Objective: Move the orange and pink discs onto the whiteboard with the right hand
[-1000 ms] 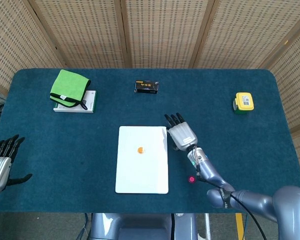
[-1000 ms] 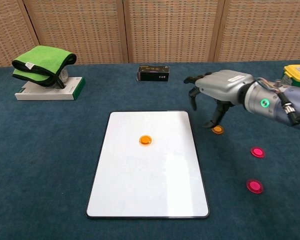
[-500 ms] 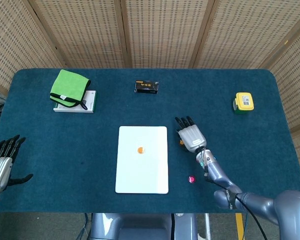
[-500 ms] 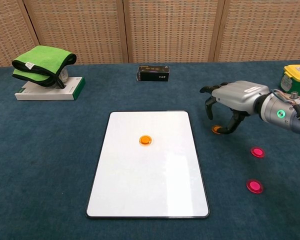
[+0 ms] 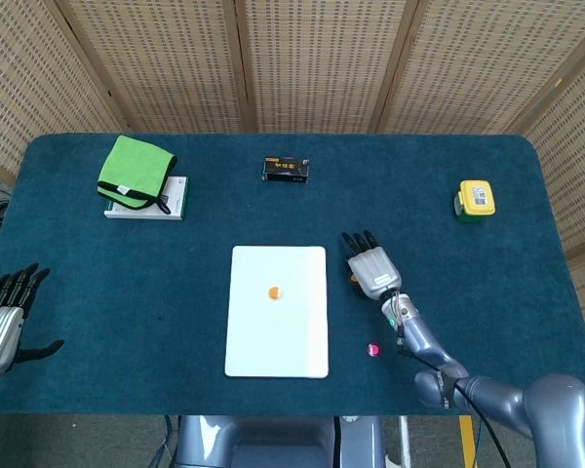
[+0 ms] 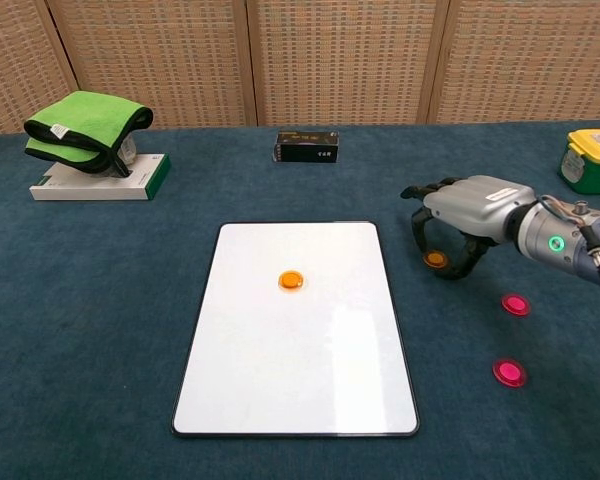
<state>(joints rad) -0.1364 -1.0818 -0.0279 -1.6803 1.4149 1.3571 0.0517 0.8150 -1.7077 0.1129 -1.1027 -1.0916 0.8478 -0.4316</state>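
Observation:
The whiteboard (image 6: 300, 350) (image 5: 278, 341) lies mid-table with one orange disc (image 6: 291, 280) (image 5: 274, 292) on it. A second orange disc (image 6: 435, 259) (image 5: 352, 281) lies on the cloth just right of the board. My right hand (image 6: 467, 212) (image 5: 372, 265) hovers low over it, fingers curved down on either side; no grip shows. Two pink discs (image 6: 516, 304) (image 6: 509, 373) lie on the cloth nearer the front right; the head view shows one pink disc (image 5: 373, 348). My left hand (image 5: 5, 317) rests with fingers spread at the table's left edge.
A green cloth (image 6: 85, 125) (image 5: 135, 168) sits on a flat box at the back left. A small black box (image 6: 306, 147) (image 5: 286, 169) stands behind the board. A yellow-green container (image 6: 590, 158) (image 5: 476, 199) is at the far right.
My right hand has moved right from the whiteboard's edge and lowered over the loose orange disc. The discs and my left hand have stayed put.

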